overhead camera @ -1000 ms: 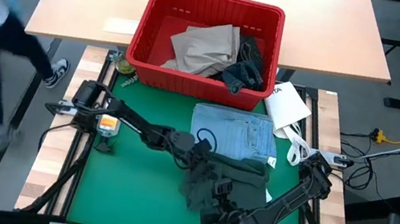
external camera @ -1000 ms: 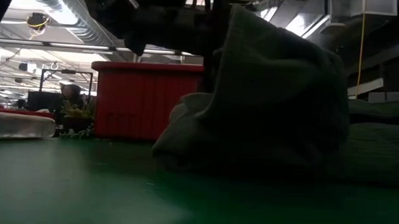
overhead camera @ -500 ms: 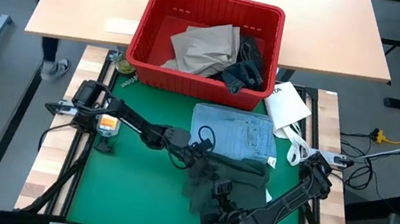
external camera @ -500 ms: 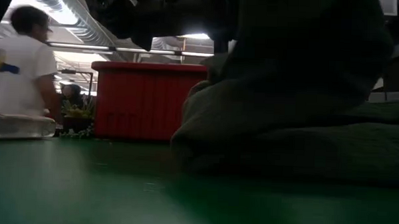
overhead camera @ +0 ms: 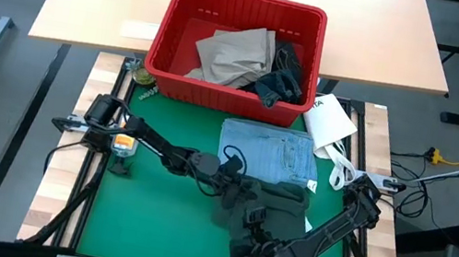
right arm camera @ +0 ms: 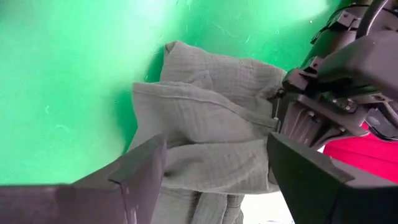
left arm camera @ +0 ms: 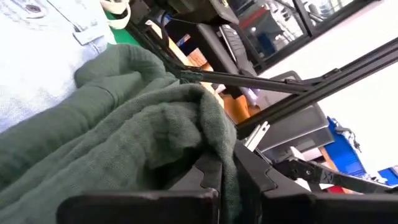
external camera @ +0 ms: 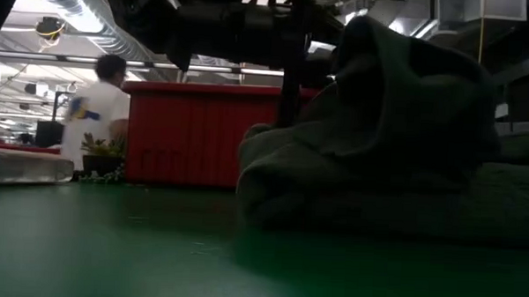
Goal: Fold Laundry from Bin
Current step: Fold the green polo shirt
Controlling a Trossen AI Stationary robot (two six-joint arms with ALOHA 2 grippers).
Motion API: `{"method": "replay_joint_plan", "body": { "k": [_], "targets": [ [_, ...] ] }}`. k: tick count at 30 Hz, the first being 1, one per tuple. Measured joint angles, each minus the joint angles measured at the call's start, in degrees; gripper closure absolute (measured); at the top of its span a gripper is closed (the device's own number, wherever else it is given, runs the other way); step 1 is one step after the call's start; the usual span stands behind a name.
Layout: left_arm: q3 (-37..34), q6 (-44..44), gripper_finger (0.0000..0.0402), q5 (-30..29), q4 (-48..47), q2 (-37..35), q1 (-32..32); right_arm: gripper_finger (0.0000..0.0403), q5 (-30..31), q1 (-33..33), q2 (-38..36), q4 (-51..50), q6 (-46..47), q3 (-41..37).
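Left gripper clamped on dark green soft garment fold; right gripper wide open, empty, above. Advice: carry fold across flat, align edges.

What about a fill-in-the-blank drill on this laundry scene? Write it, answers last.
1. The left tool is shut on the dark ____ garment.
2. The tan trousers lie inside the ____ bin.
3. The right tool hovers over that garment with its jaws ____.

Answers: green; red; open
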Motion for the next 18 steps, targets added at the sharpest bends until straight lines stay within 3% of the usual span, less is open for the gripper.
{"method": "replay_joint_plan", "body": {
  "k": [5,9,18],
  "targets": [
    [0.0,0.4,0.0385,-0.6,-0.3,0.3,-0.2,0.0123,0.0,0.0,0.0,0.0,0.0,0.0],
    [0.0,4.2,0.0356,-0.6,0.0,0.3,-0.2,0.0123,0.0,0.0,0.0,0.0,0.0,0.0],
    [0.0,21.5,0.0271,0.0,0.3,0.3,-0.1,0.0123,0.0,0.0,0.0,0.0,0.5,0.0]
  ]
}}
